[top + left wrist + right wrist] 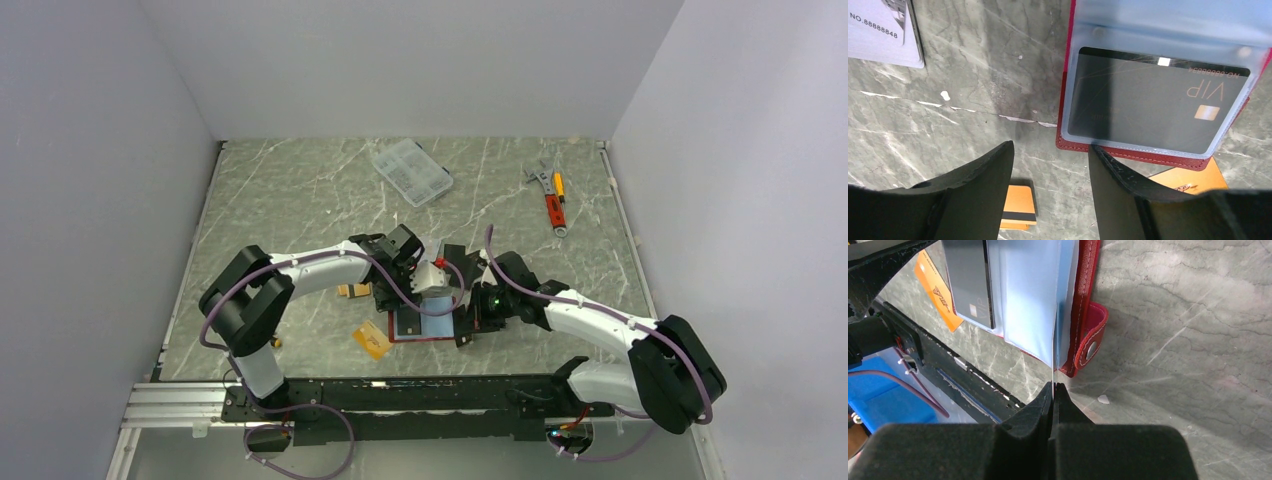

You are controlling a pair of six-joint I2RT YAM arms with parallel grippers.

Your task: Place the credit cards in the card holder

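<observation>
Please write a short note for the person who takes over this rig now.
Left gripper: open, empty, above the table beside the card holder.
Right gripper: shut on a clear sleeve of the holder.
Done: the dark card sits in a sleeve.
Left to do: the silver card, the striped orange card and the second orange card lie on the table, the last partly under the holder.

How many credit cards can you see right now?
4. A dark plastic card sleeved in the red leather card holder; an orange card at its corner; a black-striped orange card and a silver-grey card on the marble table. More may be hidden.
</observation>
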